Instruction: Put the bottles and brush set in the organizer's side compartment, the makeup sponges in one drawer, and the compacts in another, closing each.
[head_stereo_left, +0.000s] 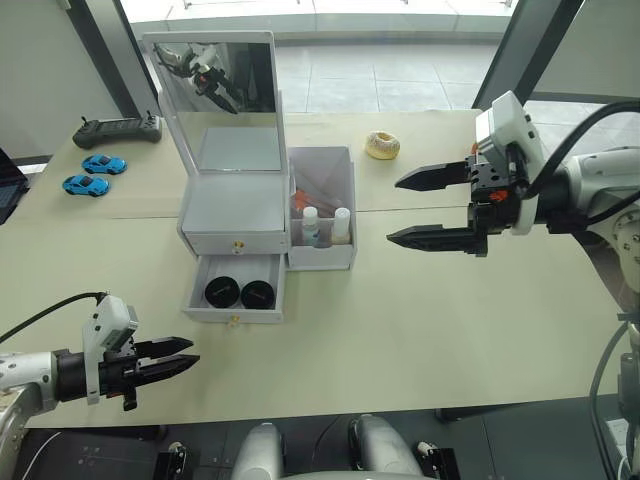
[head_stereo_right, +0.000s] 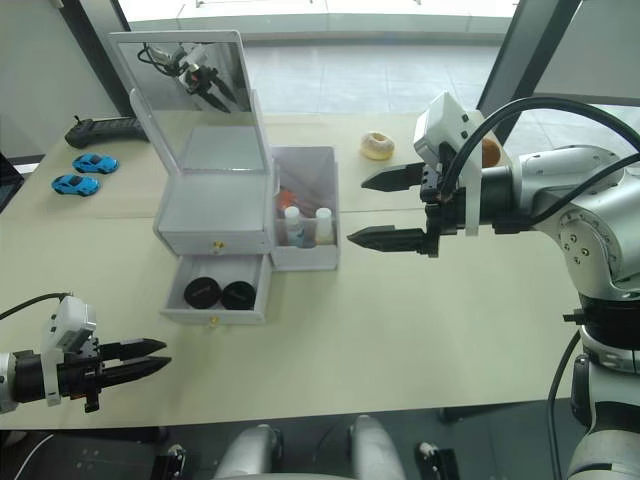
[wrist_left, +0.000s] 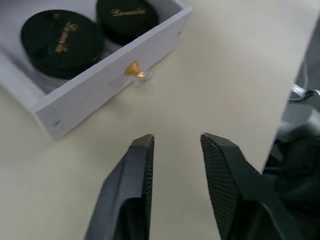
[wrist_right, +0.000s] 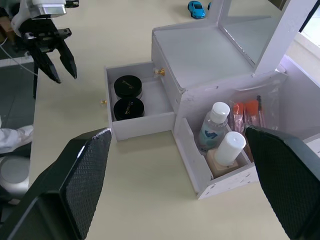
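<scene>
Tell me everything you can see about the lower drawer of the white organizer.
The lower drawer is white, plastic-looking, with a small gold knob in the middle of its front. It is pulled out, open, resting flat on the beige table below the shut upper drawer. Inside, two round black compacts with gold lettering on their lids lie side by side. Neither gripper touches it; the left gripper hovers nearer the robot, jaws apart.
</scene>
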